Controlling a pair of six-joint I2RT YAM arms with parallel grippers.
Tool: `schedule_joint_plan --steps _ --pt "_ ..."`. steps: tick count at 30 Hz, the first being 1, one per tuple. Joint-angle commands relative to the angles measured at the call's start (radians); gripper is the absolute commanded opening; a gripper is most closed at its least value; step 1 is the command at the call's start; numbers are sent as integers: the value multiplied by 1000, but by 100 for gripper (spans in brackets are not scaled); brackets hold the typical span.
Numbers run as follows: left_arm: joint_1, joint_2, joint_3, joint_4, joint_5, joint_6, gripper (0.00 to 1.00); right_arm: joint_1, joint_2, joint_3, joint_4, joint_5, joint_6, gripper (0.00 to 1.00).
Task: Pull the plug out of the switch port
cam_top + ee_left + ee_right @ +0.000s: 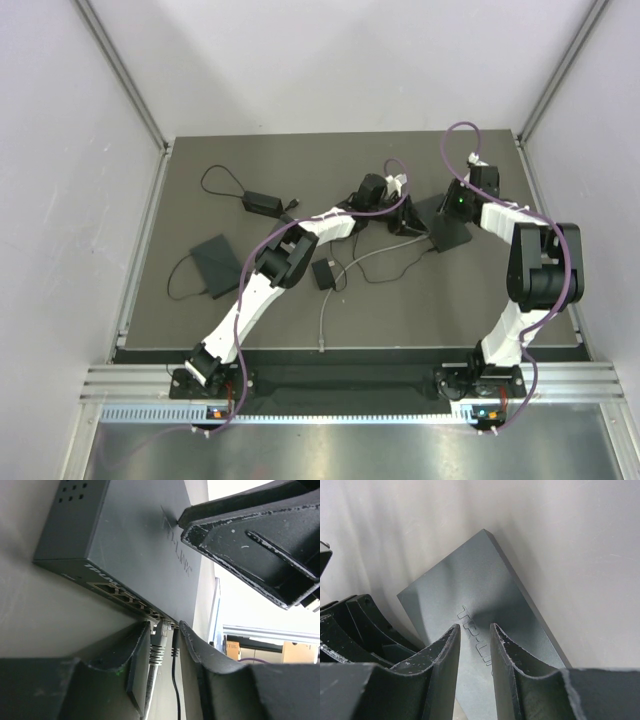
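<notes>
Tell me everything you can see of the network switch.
The switch is a flat, dark grey box, matte metal by its look, with TP-LINK lettering embossed on top and small holes near one corner. It lies flat on the table. Ports line one long side; a grey plug and a black cable enter there, flanked by the left gripper. The right gripper appears to rest on its top, by the lettering.
</notes>
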Motion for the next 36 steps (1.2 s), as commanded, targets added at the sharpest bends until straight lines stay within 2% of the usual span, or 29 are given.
schedule_joint_plan --steps 1,5,11,23,28,36 --pt "1 55 -8 -61 42 58 36 8 51 -3 -102 16 -30 31" --pt "4 68 6 -58 71 59 36 8 50 -1 -100 14 -30 32" --pt "4 71 11 -72 80 81 32 6 50 -1 -100 13 -32 32" --pt "4 57 -40 -31 -1 26 31 6 49 -3 -100 16 -32 32" --pt "-4 49 -38 -61 -32 41 32 8 43 -6 -99 22 -30 32" --pt "-7 42 -28 -118 -52 85 24 8 46 -3 -103 28 -33 32"
